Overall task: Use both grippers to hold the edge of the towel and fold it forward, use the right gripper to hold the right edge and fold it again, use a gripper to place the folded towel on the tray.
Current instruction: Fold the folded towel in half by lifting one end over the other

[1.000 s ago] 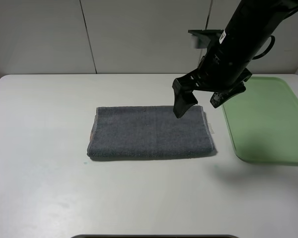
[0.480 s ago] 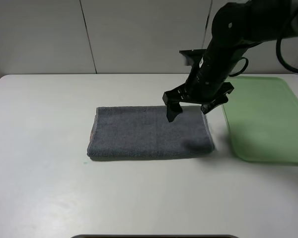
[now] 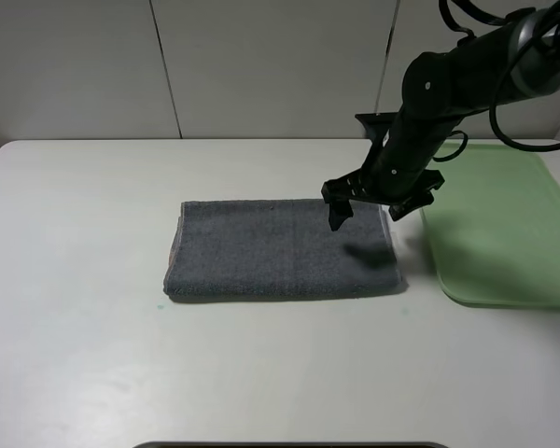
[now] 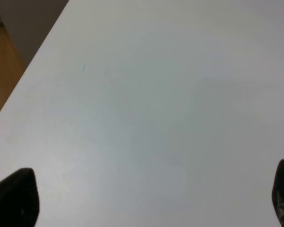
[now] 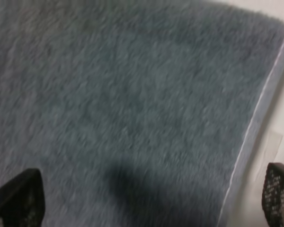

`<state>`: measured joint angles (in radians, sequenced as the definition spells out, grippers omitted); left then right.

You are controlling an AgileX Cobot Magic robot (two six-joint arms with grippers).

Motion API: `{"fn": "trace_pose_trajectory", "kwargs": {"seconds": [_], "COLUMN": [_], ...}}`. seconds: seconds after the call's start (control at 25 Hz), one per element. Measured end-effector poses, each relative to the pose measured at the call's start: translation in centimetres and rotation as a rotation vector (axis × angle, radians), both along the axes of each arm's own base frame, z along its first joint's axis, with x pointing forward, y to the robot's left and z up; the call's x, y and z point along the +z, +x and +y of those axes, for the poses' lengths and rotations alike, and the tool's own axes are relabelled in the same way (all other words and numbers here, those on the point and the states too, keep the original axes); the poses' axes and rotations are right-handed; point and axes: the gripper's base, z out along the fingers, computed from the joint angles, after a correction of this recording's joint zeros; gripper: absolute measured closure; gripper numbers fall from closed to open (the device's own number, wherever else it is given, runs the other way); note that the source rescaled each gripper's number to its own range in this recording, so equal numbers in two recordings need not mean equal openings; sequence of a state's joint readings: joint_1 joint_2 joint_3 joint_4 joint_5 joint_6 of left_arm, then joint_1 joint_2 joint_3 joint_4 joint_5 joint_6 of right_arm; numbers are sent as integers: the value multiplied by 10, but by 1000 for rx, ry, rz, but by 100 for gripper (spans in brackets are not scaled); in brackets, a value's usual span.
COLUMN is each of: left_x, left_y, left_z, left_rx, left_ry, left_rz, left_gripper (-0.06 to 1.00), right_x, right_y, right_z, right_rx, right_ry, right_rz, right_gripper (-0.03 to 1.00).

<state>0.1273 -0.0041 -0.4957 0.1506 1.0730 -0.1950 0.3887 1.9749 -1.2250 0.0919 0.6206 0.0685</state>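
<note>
Here the towel [image 3: 280, 250] lies flat near the middle of the white bench [image 3: 75, 327], folded into a long grey rectangle whose length runs left to right. A faint orange trace shows at its left end. Its right edge [image 3: 390, 241], marked by a thin pale hem, faces the tray [image 3: 504, 233], which sits on the right side of the bench, near the towel but apart from it. The tray is pale green with a low rim, and nothing lies on it.

The right claw [image 3: 369, 207] reaches down from the far right and hangs over the far right corner of the towel. It is released, with its jaws spread wide and gripping nothing. One finger [image 3: 339, 213] is over the grey cloth, while the other finger [image 3: 400, 204] is just past the hem, over the strip of bench between towel and tray. The claw's shadow falls on the cloth nearer than the tips.

The right wrist view shows the right claw [image 5: 146, 196] the same way. Its two black tips stand at opposite sides, with grey terry between them and the pale hem of the right edge [image 5: 255, 127] running close to one tip. The pictures do not settle whether the tips touch the cloth.

The left claw [image 4: 149, 201] appears only in its own wrist view. It is also released, with both tips wide apart over bare white bench and nothing between them.
</note>
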Motion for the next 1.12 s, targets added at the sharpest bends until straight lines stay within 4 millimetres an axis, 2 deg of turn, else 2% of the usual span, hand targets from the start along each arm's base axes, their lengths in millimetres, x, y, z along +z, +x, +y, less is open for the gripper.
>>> {"fn": "trace_pose_trajectory", "kwargs": {"seconds": [0.4, 0.6, 0.96, 1.12], "left_x": [0, 0, 0, 0], "left_y": [0, 0, 0, 0], "left_z": [0, 0, 0, 0], "left_rx": [0, 0, 0, 0], "left_ry": [0, 0, 0, 0], "left_rz": [0, 0, 0, 0], "left_gripper": [-6, -6, -6, -6], "right_x": [-32, -43, -46, -47], "right_y": [3, 6, 10, 11], "right_z": [-2, -10, -17, -21], "right_rx": [-11, -35, -76, -77], "right_ry": [-25, -32, -16, -23], "right_rz": [66, 93, 106, 109], "right_gripper": [-3, -3, -3, 18]}}
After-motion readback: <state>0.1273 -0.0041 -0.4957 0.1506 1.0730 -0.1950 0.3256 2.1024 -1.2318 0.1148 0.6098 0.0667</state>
